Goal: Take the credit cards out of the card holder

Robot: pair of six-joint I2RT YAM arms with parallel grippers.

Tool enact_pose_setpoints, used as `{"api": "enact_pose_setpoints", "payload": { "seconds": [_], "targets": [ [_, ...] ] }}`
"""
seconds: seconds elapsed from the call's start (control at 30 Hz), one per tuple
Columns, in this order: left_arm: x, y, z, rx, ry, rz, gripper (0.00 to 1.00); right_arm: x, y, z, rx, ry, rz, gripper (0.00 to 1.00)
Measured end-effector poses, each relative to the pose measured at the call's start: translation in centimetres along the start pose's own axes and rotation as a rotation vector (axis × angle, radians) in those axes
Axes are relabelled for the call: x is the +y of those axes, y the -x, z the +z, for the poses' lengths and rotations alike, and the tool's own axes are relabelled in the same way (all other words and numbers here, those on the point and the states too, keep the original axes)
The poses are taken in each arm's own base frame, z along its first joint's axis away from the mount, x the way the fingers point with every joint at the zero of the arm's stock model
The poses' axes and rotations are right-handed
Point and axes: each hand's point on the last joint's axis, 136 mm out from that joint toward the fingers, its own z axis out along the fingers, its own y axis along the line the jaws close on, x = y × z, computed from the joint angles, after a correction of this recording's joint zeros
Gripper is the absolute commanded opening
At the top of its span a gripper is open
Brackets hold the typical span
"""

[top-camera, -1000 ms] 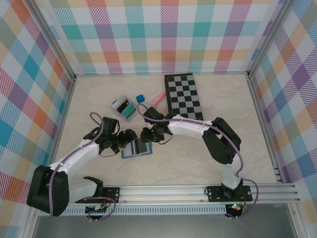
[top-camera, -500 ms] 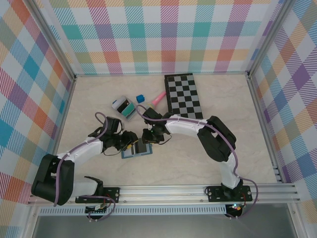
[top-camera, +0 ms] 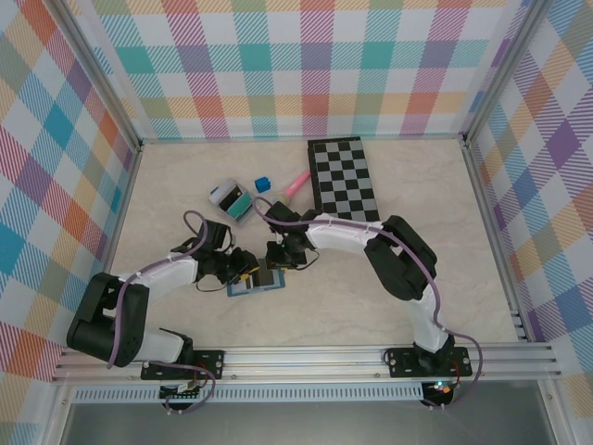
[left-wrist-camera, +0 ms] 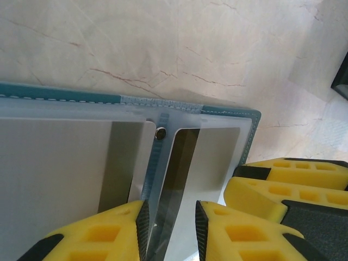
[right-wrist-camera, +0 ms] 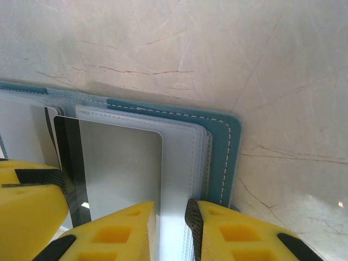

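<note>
Card holder (top-camera: pixel 257 277) lies open on surface (top-camera: pixel 167 185). Left hand (left-wrist-camera: pixel 170 212) and right hand (right-wrist-camera: pixel 171 209) sit narrowly apart astride its clear sleeves (right-wrist-camera: pixel 179 163); cannot tell if clamped.

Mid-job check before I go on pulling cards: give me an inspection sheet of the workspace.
Surface: beige marbled tabletop, no spills seen.
Job's things: slate-blue folding card holder lying open; grey card with a dark stripe among its clear sleeves.
Clutter: black-and-white chessboard, grey-teal box, small blue block, pink cone, all farther back.
Grippers: left gripper still closing astride a clear sleeve leaf; right gripper appears closed on one.
Cables: purple cables along both arms, no snag seen.
Surroundings: plaid walls, aluminium rail at the near edge.
</note>
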Motion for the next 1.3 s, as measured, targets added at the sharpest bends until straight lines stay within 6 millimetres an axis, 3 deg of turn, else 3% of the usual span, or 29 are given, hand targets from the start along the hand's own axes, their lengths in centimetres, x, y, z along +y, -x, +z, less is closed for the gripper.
{"api": "enact_pose_setpoints", "payload": {
  "seconds": [0.53, 1.0, 1.3],
  "targets": [
    [-0.6, 0.1, 0.7, 0.007, -0.052, 0.036, 0.27, -0.1, 0.0, 0.1, 0.008, -0.007, 0.005, 0.25],
    [-0.4, -0.1, 0.8, 0.007, -0.057, 0.037, 0.08, -0.3, 0.0, 0.3, 0.017, -0.016, 0.017, 0.25],
    [-0.5, 0.2, -0.1, -0.025, -0.05, 0.054, 0.05, -0.3, 0.0, 0.3, 0.019, -0.021, 0.019, 0.25]
  ]
}}
